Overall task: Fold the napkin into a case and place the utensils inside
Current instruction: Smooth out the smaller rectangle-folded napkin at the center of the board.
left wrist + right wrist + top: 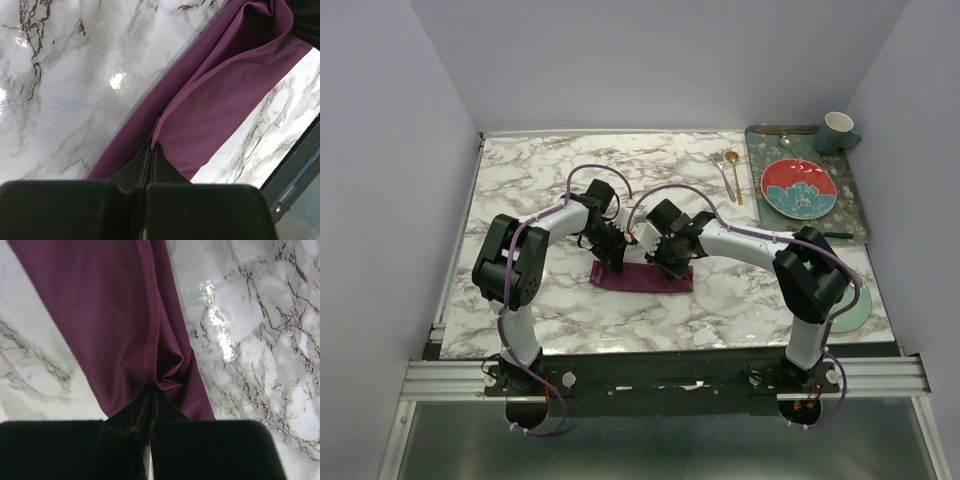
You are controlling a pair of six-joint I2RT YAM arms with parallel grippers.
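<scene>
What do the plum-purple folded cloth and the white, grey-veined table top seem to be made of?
Plum-purple cloth: woven fabric, probably satin; soft sheen, stitched hem, creases.
White grey-veined table top: glossy marble look, with bright reflections; real stone or printed laminate, I cannot tell.

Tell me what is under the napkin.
The napkin lies folded on the marble table, pinched by the left pincer and right pincer. Its folds hide whatever is beneath. The fork and spoon lie apart by the tray.
</scene>
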